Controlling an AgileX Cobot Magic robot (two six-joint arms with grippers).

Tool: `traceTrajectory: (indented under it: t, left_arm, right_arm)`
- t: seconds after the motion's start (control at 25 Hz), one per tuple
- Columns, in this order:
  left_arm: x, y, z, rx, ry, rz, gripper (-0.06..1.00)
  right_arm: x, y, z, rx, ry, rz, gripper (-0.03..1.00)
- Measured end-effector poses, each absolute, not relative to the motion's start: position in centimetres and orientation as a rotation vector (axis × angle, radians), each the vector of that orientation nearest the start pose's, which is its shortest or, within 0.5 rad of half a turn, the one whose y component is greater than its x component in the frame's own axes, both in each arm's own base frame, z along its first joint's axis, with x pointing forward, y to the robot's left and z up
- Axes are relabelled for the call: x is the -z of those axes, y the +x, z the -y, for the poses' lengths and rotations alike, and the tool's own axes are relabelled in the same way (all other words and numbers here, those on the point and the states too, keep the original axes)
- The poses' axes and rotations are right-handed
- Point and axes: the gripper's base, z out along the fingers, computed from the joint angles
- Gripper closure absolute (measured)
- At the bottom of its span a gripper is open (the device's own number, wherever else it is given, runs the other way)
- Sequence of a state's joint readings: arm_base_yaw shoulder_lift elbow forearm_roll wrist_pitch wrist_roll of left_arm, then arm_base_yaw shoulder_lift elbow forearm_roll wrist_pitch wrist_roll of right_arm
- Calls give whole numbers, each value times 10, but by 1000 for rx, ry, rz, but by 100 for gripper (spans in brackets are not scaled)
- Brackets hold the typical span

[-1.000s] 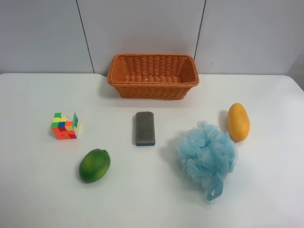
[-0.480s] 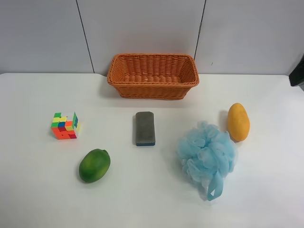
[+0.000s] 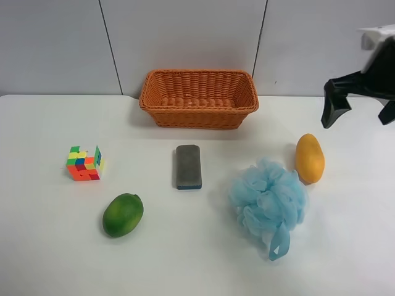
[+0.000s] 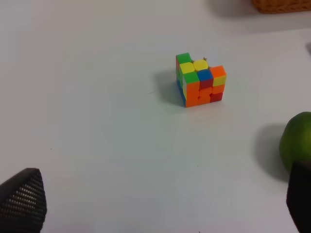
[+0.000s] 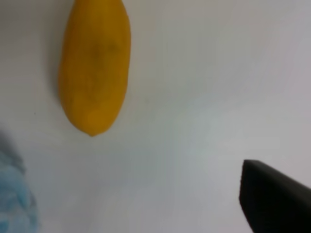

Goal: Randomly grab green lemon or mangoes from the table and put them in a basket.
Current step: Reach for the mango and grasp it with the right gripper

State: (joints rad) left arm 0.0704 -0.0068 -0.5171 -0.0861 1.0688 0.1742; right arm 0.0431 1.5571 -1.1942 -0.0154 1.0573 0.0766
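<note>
A yellow-orange mango (image 3: 309, 158) lies on the white table (image 3: 185, 265) at the exterior high view's right, beside a blue pouf. The green lemon (image 3: 123, 214), a green oval fruit, lies front left. The orange-brown wicker basket (image 3: 199, 98) stands at the back, with nothing in it. My right gripper (image 3: 361, 111) is open, hovering behind and to the right of the mango, apart from it. The right wrist view shows the mango (image 5: 95, 68) and one fingertip (image 5: 272, 199). My left gripper (image 4: 160, 208) is open and empty, with the green lemon (image 4: 297, 145) by one fingertip (image 4: 299, 204); it is out of the exterior view.
A blue bath pouf (image 3: 268, 200) lies just left of the mango. A grey block (image 3: 188, 166) lies in the middle. A colourful puzzle cube (image 3: 84, 163) sits at the left and also shows in the left wrist view (image 4: 200, 80).
My right arm has come into the exterior view from the right edge and moved left, towards the mango. The objects on the table have stayed in place.
</note>
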Motion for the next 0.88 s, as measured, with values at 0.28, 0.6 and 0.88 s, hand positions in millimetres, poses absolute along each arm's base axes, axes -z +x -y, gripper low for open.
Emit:
traceTrajectory:
  t: [0.28, 0.6, 0.88]
  left_arm:
    - [-282, -8, 7, -52, 111, -2023, -5]
    - [-282, -8, 7, -52, 111, -2023, -5]
    - [-282, -8, 7, -52, 111, -2023, -5]
  right_arm:
    - [-216, 334, -13, 6, 30, -2975, -2]
    - [-173, 354, -14, 5, 26, -2982, -2]
    - [-150, 363, -15, 4, 24, -2985, -2]
